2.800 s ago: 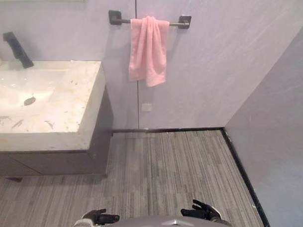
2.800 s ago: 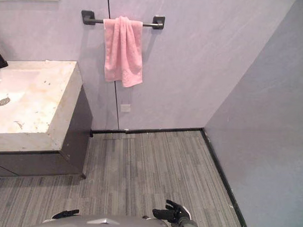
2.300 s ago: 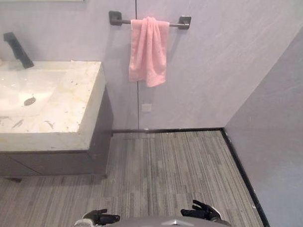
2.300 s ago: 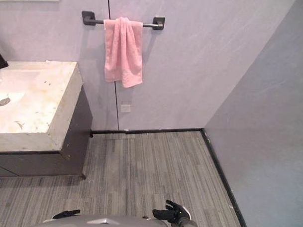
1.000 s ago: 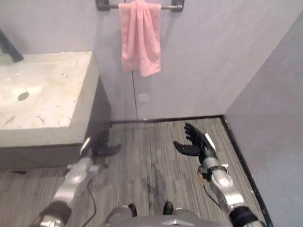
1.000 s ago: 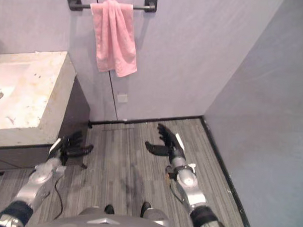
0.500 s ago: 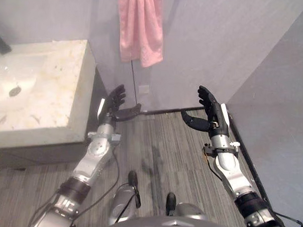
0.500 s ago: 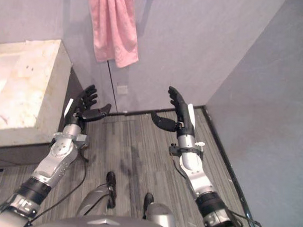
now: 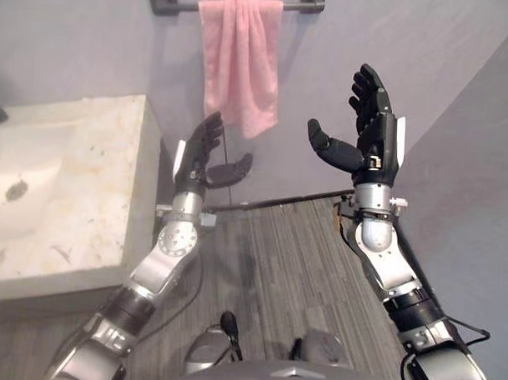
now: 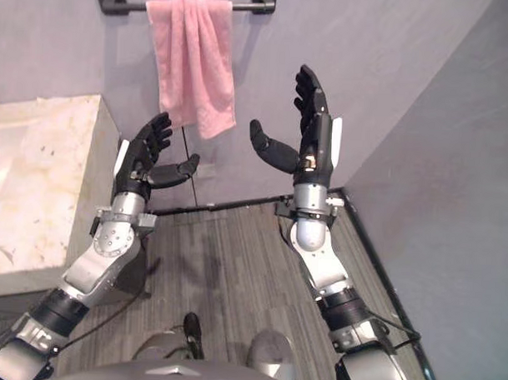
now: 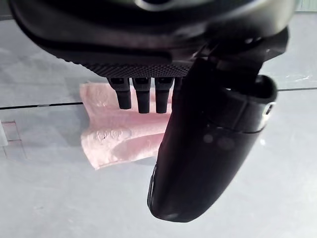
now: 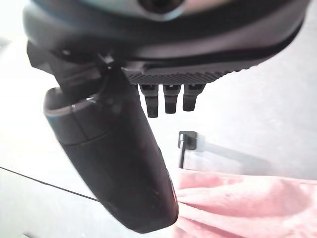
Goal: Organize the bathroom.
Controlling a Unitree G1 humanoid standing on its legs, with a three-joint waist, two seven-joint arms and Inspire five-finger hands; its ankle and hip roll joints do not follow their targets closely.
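A pink towel [image 9: 239,66] hangs bunched over a dark wall bar [image 9: 167,1]; the same towel [image 11: 119,131] shows past my fingers in the left wrist view. My left hand [image 9: 201,156] is raised, open, just below and left of the towel's hem, not touching it. My right hand [image 9: 367,121] is also open, fingers straight, held up to the right of the towel with a gap between them. The towel [image 12: 237,206] and the bar's end bracket [image 12: 187,140] show in the right wrist view.
A pale stone vanity with a sink [image 9: 66,192] stands at the left on a dark cabinet. Grey walls meet in a corner at the right. Striped grey floor [image 9: 276,266] lies below, with a small wall plate under the towel.
Both hands have risen from near the floor to towel height, staying open. The camera has tilted, bringing the towel bar back into view.
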